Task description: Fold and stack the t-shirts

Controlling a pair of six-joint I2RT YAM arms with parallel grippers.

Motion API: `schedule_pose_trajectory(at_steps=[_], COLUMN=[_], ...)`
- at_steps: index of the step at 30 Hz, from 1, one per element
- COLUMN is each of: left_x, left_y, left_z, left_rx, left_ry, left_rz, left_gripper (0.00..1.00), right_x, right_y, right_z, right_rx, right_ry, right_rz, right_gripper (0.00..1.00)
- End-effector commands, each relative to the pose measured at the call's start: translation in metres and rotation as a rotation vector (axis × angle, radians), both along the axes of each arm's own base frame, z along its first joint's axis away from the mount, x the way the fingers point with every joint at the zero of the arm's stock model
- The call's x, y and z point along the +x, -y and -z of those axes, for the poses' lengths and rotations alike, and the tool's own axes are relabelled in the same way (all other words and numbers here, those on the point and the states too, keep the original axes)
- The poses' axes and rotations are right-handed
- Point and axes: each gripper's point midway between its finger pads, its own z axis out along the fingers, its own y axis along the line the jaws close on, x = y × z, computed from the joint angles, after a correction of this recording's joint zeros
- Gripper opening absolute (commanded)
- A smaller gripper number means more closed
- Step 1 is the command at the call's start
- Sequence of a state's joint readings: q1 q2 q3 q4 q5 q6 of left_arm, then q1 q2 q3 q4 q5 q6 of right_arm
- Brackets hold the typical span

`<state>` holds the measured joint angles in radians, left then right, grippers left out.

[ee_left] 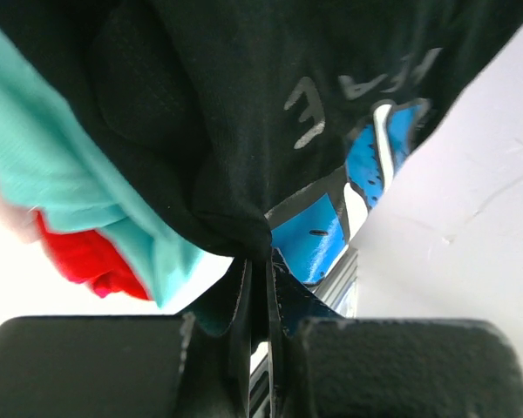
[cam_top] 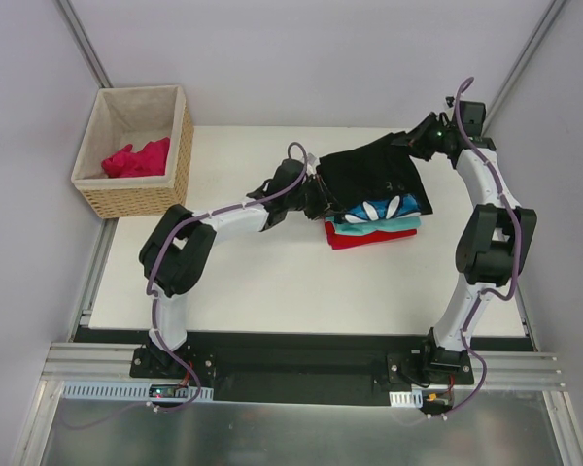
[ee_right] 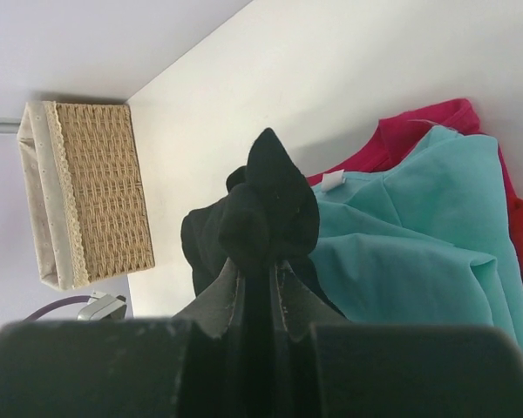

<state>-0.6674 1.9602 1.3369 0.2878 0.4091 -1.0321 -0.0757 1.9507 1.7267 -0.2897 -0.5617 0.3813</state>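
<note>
Where it hangs between both arms, the black t-shirt point(cam_top: 374, 173) spreads over the right middle of the table point(cam_top: 272, 282), its blue and white print showing along the near edge. Under it lie the teal t-shirt point(cam_top: 394, 224) and, lowest, the red t-shirt point(cam_top: 355, 239), both flat in a stack. The pink t-shirt point(cam_top: 136, 158) sits crumpled in the wicker basket point(cam_top: 136, 201) at the far left.

Most of the stack is covered by the black cloth; only its near edges show from above.

The left arm reaches low from its bent elbow rightward, and the left gripper point(ee_left: 260, 270) pinches a fold of the black t-shirt. The right arm rises along the right edge, its wrist turned left, with the right gripper point(ee_right: 260, 261) nipping a black peak.
</note>
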Motion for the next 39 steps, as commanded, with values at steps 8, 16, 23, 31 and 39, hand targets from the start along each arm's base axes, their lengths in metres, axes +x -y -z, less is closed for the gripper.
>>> schedule_pose_trajectory(at_steps=[8, 16, 23, 31, 39], left_x=[-0.025, -0.021, -0.015, -0.004, 0.0], left_y=[-0.021, -0.028, -0.023, -0.003, 0.006], left_z=[0.008, 0.009, 0.006, 0.007, 0.007], left_rx=[-0.007, -0.007, -0.015, -0.04, -0.044], left_ry=[-0.018, -0.019, -0.023, -0.039, -0.04], left_rz=[0.027, 0.017, 0.023, 0.044, 0.054], left_gripper=[0.0, 0.0, 0.0, 0.0, 0.0], right_x=[0.019, 0.022, 0.024, 0.032, 0.039], right_y=[0.017, 0.03, 0.037, 0.034, 0.029], right_z=[0.023, 0.03, 0.031, 0.042, 0.046], right_rx=[-0.024, -0.029, -0.023, 0.0, 0.0], right_ry=[0.021, 0.013, 0.012, -0.003, -0.007], right_rz=[0.053, 0.086, 0.098, 0.086, 0.073], right_gripper=[0.0, 0.01, 0.01, 0.01, 0.01])
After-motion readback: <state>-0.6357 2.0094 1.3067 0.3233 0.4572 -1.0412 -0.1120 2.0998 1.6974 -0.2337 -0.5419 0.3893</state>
